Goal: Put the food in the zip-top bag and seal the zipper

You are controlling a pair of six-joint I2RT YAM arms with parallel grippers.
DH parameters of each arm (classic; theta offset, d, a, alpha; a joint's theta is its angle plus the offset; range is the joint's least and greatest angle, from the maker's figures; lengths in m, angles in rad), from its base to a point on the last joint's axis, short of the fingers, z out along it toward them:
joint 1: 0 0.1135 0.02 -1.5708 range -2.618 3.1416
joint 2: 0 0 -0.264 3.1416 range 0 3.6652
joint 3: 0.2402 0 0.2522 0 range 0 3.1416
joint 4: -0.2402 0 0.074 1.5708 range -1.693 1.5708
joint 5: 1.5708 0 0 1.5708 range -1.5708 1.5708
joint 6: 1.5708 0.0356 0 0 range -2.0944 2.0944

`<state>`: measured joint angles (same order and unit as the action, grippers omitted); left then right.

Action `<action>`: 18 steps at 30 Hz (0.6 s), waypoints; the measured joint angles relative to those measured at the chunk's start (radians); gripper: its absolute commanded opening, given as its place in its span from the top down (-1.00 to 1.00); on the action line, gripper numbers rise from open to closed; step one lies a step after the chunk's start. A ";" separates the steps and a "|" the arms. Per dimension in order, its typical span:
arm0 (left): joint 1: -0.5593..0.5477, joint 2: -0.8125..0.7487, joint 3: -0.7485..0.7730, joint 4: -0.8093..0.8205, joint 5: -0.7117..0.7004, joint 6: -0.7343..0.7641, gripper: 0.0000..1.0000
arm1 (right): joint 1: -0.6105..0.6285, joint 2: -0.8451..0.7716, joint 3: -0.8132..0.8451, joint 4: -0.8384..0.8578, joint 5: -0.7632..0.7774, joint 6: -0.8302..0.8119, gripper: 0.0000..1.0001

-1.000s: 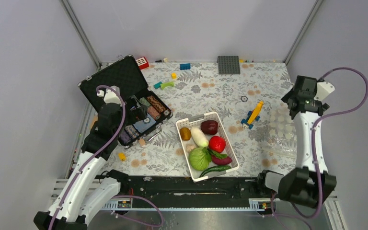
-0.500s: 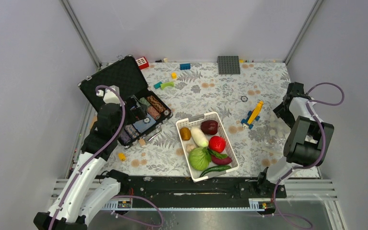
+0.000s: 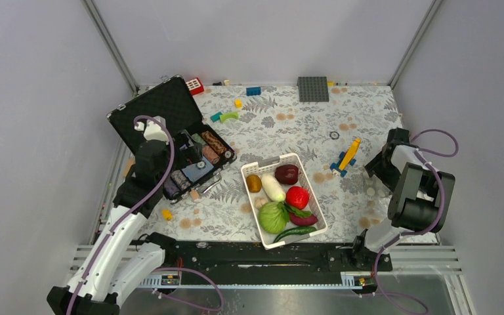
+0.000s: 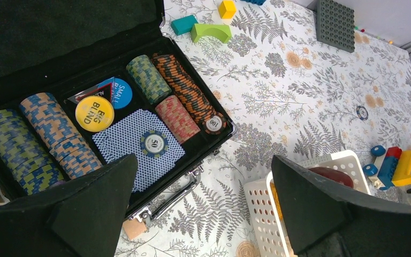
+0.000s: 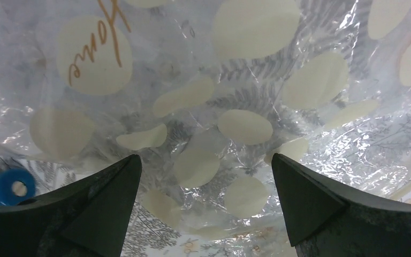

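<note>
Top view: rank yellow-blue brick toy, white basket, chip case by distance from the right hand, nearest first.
1. yellow-blue brick toy, just left of the right hand.
2. white basket, table centre.
3. chip case, far left.

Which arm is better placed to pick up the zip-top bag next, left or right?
Right. The right gripper, open, hangs directly above the zip-top bag, which fills the right wrist view. The left gripper, also open, is over the poker chip case, across the white basket from the bag.
</note>
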<state>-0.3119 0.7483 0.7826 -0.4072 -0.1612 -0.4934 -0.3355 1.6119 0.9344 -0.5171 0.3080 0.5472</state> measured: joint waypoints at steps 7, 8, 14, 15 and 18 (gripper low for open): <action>0.000 0.034 0.000 0.010 -0.003 0.007 -0.97 | 0.002 -0.037 -0.048 0.027 -0.083 -0.168 -0.95; 0.000 0.035 0.000 0.010 -0.005 0.008 -0.97 | 0.002 -0.039 -0.050 0.033 -0.094 -0.187 -0.89; 0.000 0.029 0.000 0.008 -0.026 0.016 -0.98 | 0.003 -0.040 -0.050 0.056 -0.135 -0.267 -0.50; 0.000 0.025 0.000 0.008 -0.031 0.017 -0.98 | 0.003 -0.040 -0.050 0.059 -0.138 -0.272 -0.48; 0.000 0.006 0.000 0.006 -0.042 0.019 -0.98 | 0.003 -0.039 -0.050 0.062 -0.144 -0.286 -0.03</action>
<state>-0.3119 0.7547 0.7826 -0.4007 -0.2028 -0.4744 -0.3325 1.5730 0.8848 -0.4549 0.1638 0.2607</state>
